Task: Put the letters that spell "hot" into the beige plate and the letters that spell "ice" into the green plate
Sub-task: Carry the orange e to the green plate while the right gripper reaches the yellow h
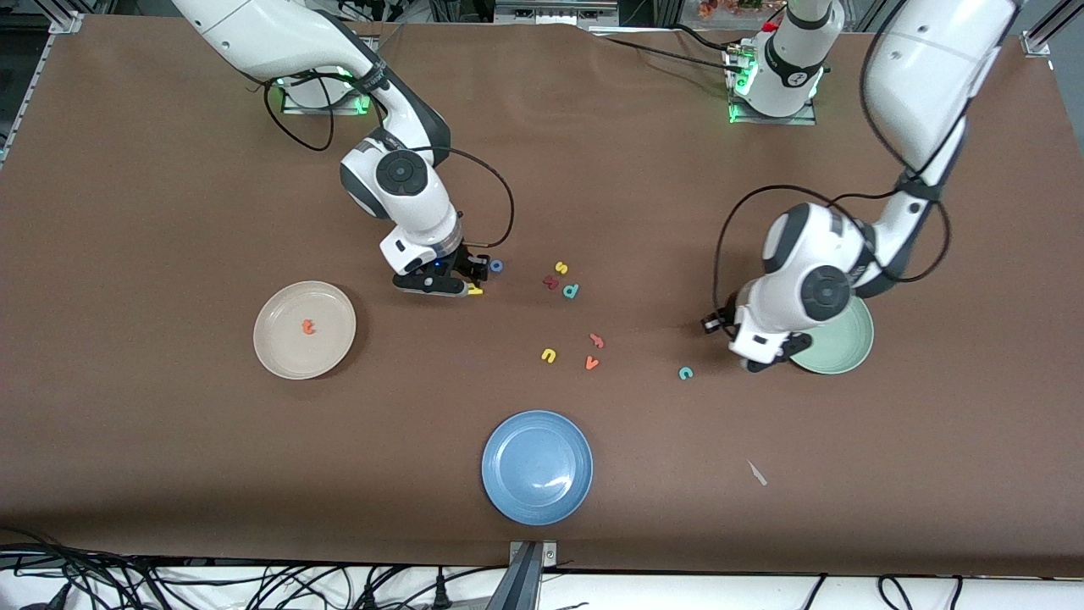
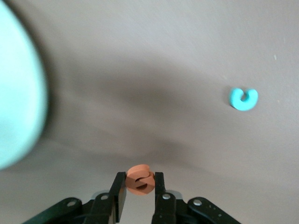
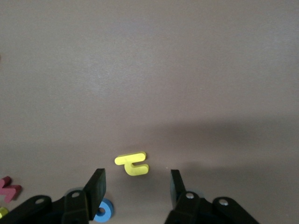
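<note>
The right gripper (image 1: 461,284), its two black fingers standing apart and holding nothing, is low over the brown table between the round cream-beige plate (image 1: 279,347) and the scattered letters. In the right wrist view the small yellow foam "h" (image 3: 132,163) lies flat on the table between the two spread fingers (image 3: 96,187), touching neither, with its long stroke running across the gap from one finger toward the other. In the inspector's judgement that is the relation the coming grasp turns on: the fingers would close along the letter's length, not across its narrow width. The small blue ring-shaped foam "o" (image 1: 496,266) lies just beside the gripper and could be nudged. The small orange foam "t" (image 1: 308,326) already lies in the cream-beige plate. The left gripper (image 2: 140,192) is clamped on the small orange foam "e" (image 2: 139,179), held up off the table just beside the round pale mint-green plate (image 1: 847,352), whose rim sits partly under the left wrist. The plate lies to one side of the held letter, so a short carry would bring the letter over it. The small teal foam "c" (image 1: 685,373) lies on the table near the left gripper. The dark red "i" cannot be picked out with certainty.
</note>
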Action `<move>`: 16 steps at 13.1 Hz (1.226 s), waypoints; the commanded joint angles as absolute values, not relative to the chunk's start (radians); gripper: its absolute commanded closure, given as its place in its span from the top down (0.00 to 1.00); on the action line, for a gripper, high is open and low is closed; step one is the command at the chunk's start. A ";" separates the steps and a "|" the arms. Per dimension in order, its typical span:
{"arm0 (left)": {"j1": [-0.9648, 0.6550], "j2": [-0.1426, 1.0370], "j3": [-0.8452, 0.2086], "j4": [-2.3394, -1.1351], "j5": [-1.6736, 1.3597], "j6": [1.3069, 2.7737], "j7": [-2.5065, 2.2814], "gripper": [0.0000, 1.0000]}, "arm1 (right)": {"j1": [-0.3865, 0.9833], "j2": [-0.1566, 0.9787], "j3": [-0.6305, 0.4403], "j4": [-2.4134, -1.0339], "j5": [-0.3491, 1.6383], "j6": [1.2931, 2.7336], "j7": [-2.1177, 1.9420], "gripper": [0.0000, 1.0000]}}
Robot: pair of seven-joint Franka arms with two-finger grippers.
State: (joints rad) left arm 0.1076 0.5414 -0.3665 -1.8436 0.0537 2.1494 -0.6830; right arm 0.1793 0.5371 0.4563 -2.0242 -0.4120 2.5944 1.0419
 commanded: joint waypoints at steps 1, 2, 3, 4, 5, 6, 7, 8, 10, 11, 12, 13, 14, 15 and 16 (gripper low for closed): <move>0.194 0.476 -0.373 -1.859 0.080 2.018 -0.512 0.00 | 0.209 0.597 0.451 -1.971 -0.483 2.591 1.103 0.64; 0.228 0.468 -0.373 -1.861 0.081 1.987 -0.444 0.00 | 0.210 0.610 0.451 -1.953 -0.497 2.591 1.111 0.67; 0.256 0.468 -0.370 -1.865 0.083 1.976 -0.386 0.01 | 0.224 0.621 0.451 -1.944 -0.503 2.591 1.127 0.67; 0.274 0.475 -0.365 -1.871 0.084 1.974 -0.339 0.01 | 0.227 0.623 0.449 -1.942 -0.524 2.591 1.143 0.68; 0.296 0.482 -0.364 -1.873 0.089 1.974 -0.309 0.02 | 0.227 0.627 0.449 -1.944 -0.550 2.591 1.153 0.68; 0.316 0.495 -0.365 -1.881 0.124 1.974 -0.293 0.03 | 0.227 0.630 0.448 -1.944 -0.569 2.591 1.157 0.67; 0.319 0.503 -0.365 -1.887 0.155 1.976 -0.288 0.04 | 0.227 0.635 0.446 -1.945 -0.583 2.591 1.155 0.67; 0.330 0.514 -0.365 -1.888 0.166 1.977 -0.288 0.11 | 0.227 0.635 0.445 -1.945 -0.595 2.591 1.155 0.67; 0.342 0.517 -0.367 -1.885 0.166 1.985 -0.288 0.46 | 0.226 0.643 0.443 -1.945 -0.621 2.591 1.154 0.67; 0.342 0.515 -0.368 -1.884 0.166 1.985 -0.288 0.75 | 0.225 0.647 0.443 -1.945 -0.636 2.592 1.154 0.67; 0.342 0.511 -0.368 -1.881 0.166 1.985 -0.288 1.00 | 0.227 0.652 0.443 -1.945 -0.653 2.592 1.155 0.67; 0.342 0.506 -0.370 -1.875 0.166 1.982 -0.290 1.00 | 0.227 0.653 0.443 -1.945 -0.664 2.595 1.157 0.67; 0.342 0.502 -0.373 -1.868 0.161 1.980 -0.293 1.00 | 0.227 0.660 0.443 -1.945 -0.667 2.603 1.155 0.67; 0.336 0.485 -0.377 -1.865 0.149 1.980 -0.310 1.00 | 0.227 0.663 0.443 -1.945 -0.667 2.608 1.155 0.67; 0.330 0.482 -0.390 -1.843 0.140 1.979 -0.340 1.00 | 0.227 0.670 0.443 -1.945 -0.676 2.611 1.157 0.67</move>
State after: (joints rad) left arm 0.3311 0.5138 -0.3669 -1.8606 0.1401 1.9857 -0.3088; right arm 0.2167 0.6450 0.4476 -1.9663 -0.6407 2.6001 1.1333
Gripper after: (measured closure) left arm 0.115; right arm 0.322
